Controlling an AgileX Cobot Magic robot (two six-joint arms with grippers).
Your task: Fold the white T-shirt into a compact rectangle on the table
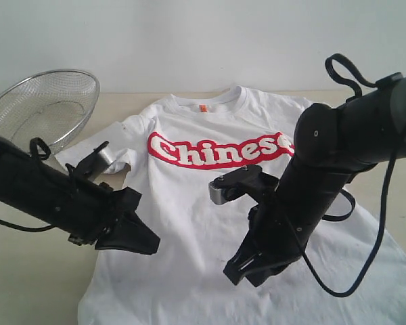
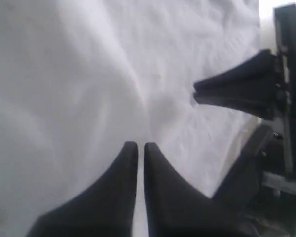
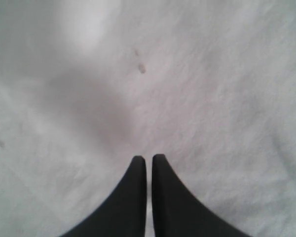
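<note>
White cotton beneath both pairs of black fingers. Lower left: left gripper (image 1: 152,246) pinched shut on nothing, tips just inside the side edge of the white T-shirt (image 1: 189,203). Lower centre: right gripper (image 1: 231,273) likewise clenched and empty, over the belly cloth. Lies flat, red lettering up, on the table (image 1: 27,284), collar toward upper centre. Upper left: wire basket (image 1: 44,108).

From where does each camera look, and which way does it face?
Exterior view: off the arms, looking down at the white T-shirt with red lettering on the pale beige table; both arms show.
Left wrist view: on the left arm, faces the shirt; shut left gripper, right gripper beyond.
Right wrist view: on the right arm, faces the shirt; shut right gripper.
Wrist views share the right gripper.
</note>
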